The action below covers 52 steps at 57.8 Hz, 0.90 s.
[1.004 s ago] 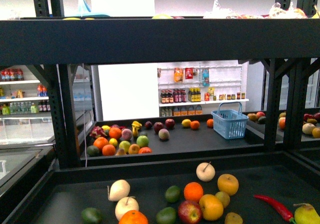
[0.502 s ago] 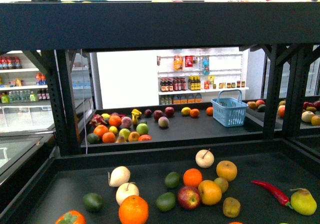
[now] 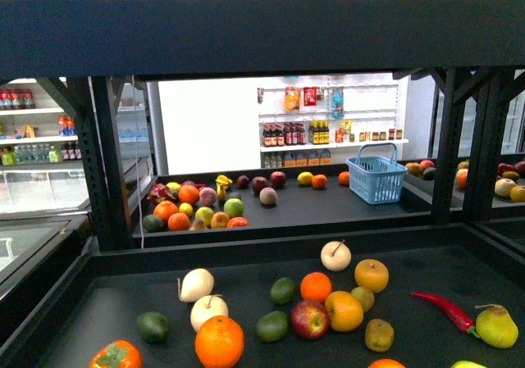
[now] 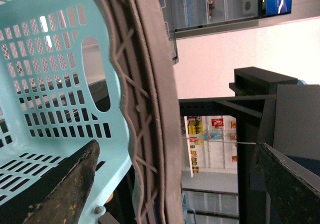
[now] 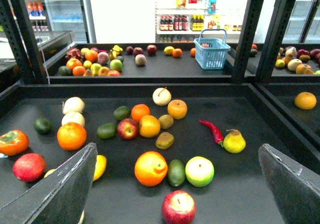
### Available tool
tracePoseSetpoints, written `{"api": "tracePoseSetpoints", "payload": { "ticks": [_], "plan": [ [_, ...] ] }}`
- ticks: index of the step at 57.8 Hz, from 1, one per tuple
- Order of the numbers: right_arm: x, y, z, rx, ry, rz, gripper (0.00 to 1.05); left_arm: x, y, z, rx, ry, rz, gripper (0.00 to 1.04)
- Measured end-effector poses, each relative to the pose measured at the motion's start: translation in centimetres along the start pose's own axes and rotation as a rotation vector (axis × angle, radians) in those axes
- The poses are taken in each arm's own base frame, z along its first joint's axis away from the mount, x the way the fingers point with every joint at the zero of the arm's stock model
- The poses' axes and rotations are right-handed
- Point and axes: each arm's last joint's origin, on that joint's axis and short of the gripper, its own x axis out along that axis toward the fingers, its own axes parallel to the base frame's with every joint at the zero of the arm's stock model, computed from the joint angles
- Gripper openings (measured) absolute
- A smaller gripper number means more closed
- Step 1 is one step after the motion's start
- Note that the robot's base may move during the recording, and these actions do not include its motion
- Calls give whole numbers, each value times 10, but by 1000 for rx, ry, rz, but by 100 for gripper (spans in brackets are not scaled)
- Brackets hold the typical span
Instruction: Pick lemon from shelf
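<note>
A white wall point(image 3: 209, 138), bottle shelves point(image 3: 328, 148), perhaps glass-door coolers point(image 3: 41, 175) left.

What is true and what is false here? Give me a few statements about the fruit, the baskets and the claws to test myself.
1. A red chili pepper lies on the shelf, on its near deck. True.
2. The right gripper holds a fruit. False: it is open and empty above the deck.
3. The far blue basket lies on its side. False: it stands upright, handle raised.
4. A pale basket fills much of the left wrist view. True.

Shelf deck point(image 3: 262, 40) low overhead; uprights point(image 3: 111, 163) flank opening
</note>
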Motion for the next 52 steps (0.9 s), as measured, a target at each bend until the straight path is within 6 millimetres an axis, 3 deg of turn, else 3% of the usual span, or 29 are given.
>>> {"api": "tracePoseSetpoints", "payload": {
  "ticks": [14, 27, 28, 35, 46, 52],
  "plan": [
    [0, 0, 0, 0, 0, 0, 97, 19, -6, -5, -5, -2, 1, 96],
    [0, 0, 0, 0, 0, 0, 97, 20, -6, -5, 10, -8, 9, 57],
    [0, 0, 0, 0, 0, 0, 97, 20, -2, -3, 16, -11, 32, 36],
    [0, 0, 0, 0, 0, 0, 97, 19, 0, -3, 19, -7, 49, 18],
    [0, 0, 0, 0, 0, 0, 97, 16, -3, -11, 67, 30, 39, 15],
    [0, 0, 0, 0, 0, 0, 97, 5, -16, -34, 159, 114, 5, 14]
  ]
}}
